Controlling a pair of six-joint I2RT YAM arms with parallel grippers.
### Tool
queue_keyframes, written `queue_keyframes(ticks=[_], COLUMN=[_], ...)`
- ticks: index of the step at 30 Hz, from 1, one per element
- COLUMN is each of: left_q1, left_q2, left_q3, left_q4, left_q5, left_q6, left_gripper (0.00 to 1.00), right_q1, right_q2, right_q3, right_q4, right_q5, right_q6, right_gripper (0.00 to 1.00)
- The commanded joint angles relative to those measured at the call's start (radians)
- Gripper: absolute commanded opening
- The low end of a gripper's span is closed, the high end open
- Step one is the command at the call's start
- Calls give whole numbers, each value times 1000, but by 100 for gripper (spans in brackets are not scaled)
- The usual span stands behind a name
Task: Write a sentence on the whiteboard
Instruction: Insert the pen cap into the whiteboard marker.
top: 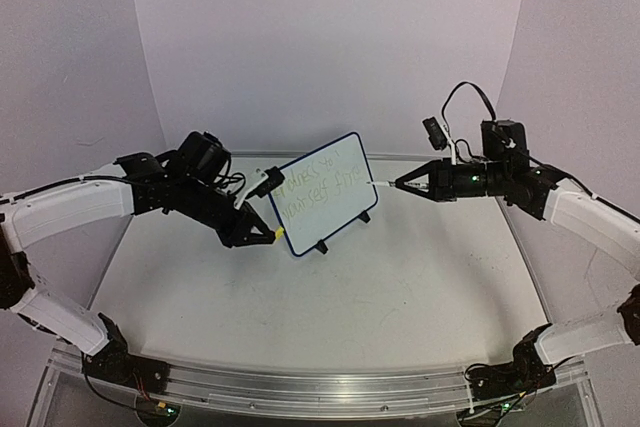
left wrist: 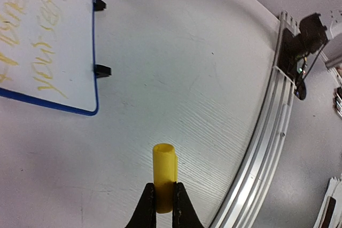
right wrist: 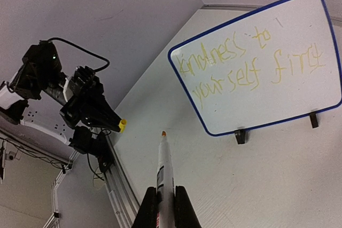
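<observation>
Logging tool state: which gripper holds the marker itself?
The right gripper, shut on the white marker with its tip bare; the left gripper pinches only the yellow cap.

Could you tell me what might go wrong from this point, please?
The small yellow plastic cap is pinched by one end in the left gripper; pressed off-axis onto the slim white marker in the right gripper, either might twist loose.
The marker's bare tip hangs near the small blue-rimmed whiteboard; a stray sweep could smear the faint yellow handwritten sentence or topple the board off its black clip feet.
</observation>
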Motion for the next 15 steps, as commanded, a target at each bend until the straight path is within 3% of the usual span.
queue_keyframes(ticks=[1, 7, 15], left_q1=[-54, -68, -76], left_q2=[78, 168, 197], left_q3=[88, 97, 56], left_q4=[30, 81, 126], left_q5=[93, 155, 243], left_q6=[92, 177, 222], left_gripper=[0, 0, 0], right_q1=[22, 84, 145], right_q2=[31, 123, 234], right_q3=[34, 74, 104], right_q4=[-11, -111, -125], right_q5=[-189, -223, -309], right_q6=[-21, -94, -125], right_gripper=[0, 0, 0])
